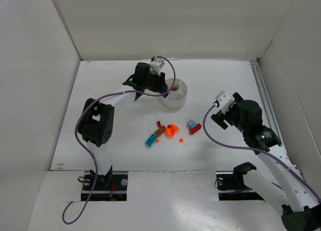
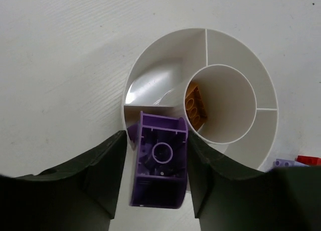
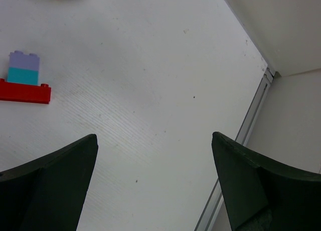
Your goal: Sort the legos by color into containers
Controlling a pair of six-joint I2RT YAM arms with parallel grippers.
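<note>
The round white dish [image 2: 241,55] has an orange brick [image 2: 195,106] leaning in its central well. A purple brick [image 2: 159,163] hangs hollow side up over the dish's near-left wedge, between the fingers of my left gripper [image 2: 156,136]. The jaws are closed on it, holding it. In the top view that left gripper [image 1: 161,86] is at the left rim of the dish [image 1: 176,101]. My right gripper [image 3: 155,140] is wide open over bare table. A lilac-and-teal stack [image 3: 23,68] on a red plate [image 3: 25,93] lies far to its left.
Loose legos lie in front of the dish: a teal brick [image 1: 150,140], a brown piece [image 1: 160,132], orange pieces [image 1: 172,131], a lilac piece [image 1: 191,123] and a red plate [image 1: 195,129]. My right gripper [image 1: 218,119] hovers right of them. White walls enclose the table, with a rail [image 3: 253,115] along its right edge.
</note>
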